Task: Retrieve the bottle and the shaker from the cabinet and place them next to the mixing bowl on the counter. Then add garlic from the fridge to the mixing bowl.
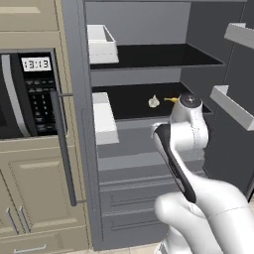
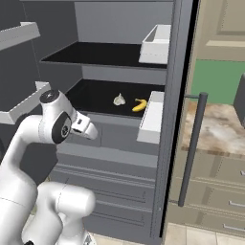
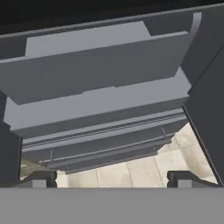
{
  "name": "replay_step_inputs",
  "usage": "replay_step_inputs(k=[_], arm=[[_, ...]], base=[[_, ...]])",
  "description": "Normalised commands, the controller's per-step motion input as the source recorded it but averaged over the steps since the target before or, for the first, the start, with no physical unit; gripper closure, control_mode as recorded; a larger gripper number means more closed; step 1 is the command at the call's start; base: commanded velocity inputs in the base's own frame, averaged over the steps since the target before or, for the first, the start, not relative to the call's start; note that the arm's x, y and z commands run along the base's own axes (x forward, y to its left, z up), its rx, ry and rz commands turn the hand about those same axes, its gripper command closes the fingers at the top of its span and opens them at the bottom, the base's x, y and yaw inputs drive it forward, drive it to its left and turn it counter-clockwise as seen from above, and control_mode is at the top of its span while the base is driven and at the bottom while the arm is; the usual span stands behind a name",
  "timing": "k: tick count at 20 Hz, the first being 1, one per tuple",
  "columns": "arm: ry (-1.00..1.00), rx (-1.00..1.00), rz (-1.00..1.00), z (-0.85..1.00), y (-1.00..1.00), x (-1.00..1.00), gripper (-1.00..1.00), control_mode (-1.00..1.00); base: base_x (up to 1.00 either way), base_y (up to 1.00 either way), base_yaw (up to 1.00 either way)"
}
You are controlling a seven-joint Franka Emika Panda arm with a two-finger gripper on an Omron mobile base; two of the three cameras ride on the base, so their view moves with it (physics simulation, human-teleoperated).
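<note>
Dark grey fridge (image 1: 144,30) stands open w/ grey walls and black shelves. On the lower black shelf (image 1: 134,96) sits the garlic (image 1: 154,101), a pale bulb, w/ a yellow banana (image 1: 171,99) just beside it at its 3 o'clock in the left base view; same pair in the right base view, garlic (image 2: 119,99) at about 9 o'clock of the banana (image 2: 139,105), close but apart. White bin (image 1: 101,43) is fixed inside the open fridge door at roughly 11 o'clock from the garlic in the left base view; a second white bin (image 1: 104,118) sits lower on the same door, approx 8 o'clock from the garlic. Grey drawers (image 1: 131,193) fill the fridge's lower part. White arm (image 1: 186,129) is bent in front of the fridge, below the lower shelf, well short of the garlic. Gripper (image 3: 112,177) is spread wide w/ nothing between the tips; both dark fingertips (image 3: 41,177) sit far apart at 6 o'clock of the hand view, which looks down at the drawer fronts and pale floor tiles (image 3: 131,170). Long grey bar handle (image 2: 191,148) runs down the door edge. Microwave (image 1: 27,94) w/ black face sits at 9 o'clock in the left base view, beige cabinets (image 1: 37,198) under it. Marbled counter (image 2: 217,127) shows at 3 o'clock in the right base view.
</note>
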Motion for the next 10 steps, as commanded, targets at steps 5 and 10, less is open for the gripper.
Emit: replay_step_inputs(k=[5,10], arm=[[-0.36,0.00,-0.01,0.22,-0.01,0.58,-1.00,-1.00],[-0.19,0.00,0.01,0.11,-0.31,0.68,-1.00,-1.00]], base=[[0.00,0.00,0.00],[0.00,0.00,0.00]])
